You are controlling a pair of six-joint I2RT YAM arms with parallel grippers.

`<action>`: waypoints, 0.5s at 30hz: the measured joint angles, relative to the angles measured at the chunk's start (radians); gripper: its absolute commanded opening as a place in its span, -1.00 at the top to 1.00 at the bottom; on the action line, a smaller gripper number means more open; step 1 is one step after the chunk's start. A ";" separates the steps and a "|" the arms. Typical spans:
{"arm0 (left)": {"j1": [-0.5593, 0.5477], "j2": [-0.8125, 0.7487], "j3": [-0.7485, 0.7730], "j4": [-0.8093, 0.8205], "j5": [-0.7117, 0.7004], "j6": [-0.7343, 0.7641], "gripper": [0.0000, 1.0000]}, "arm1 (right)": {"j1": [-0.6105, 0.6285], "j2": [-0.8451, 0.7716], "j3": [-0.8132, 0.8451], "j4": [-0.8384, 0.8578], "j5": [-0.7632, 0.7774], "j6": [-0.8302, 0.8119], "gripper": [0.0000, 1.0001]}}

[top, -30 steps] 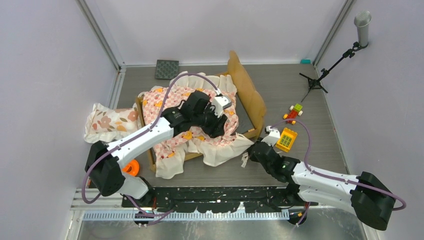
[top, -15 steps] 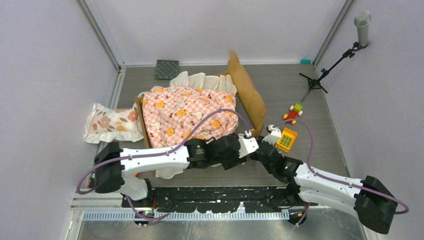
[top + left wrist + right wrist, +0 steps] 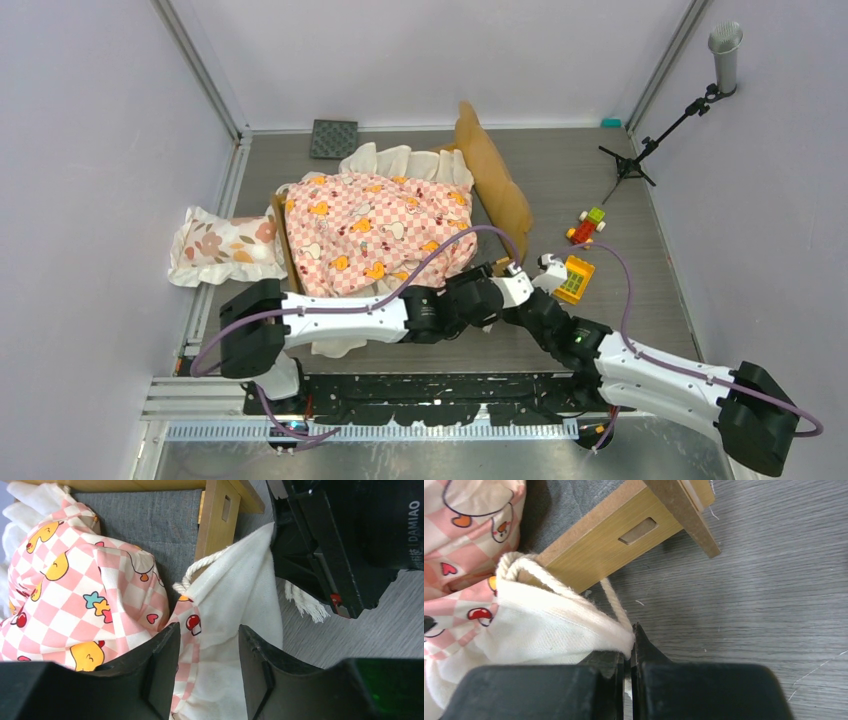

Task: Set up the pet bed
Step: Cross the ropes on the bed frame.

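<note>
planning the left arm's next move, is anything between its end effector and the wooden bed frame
Yes: the white ruffled edge of the pink-checkered sheet lies between the open left end effector and the tan wooden pet bed frame. The right end effector pinches that same edge near the frame's corner.

A checked sheet (image 3: 375,230) is spread out. A floral pillow (image 3: 222,245) is laid just left of it, a grey mat (image 3: 333,138) is seen behind it, and a yellow toy (image 3: 574,279), a toy car (image 3: 588,226) and a microphone stand (image 3: 690,100) are placed to its right.
</note>
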 measured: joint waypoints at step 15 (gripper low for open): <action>-0.022 -0.211 -0.237 0.042 0.114 -0.030 -0.14 | 0.000 -0.095 -0.003 -0.010 -0.011 0.093 0.99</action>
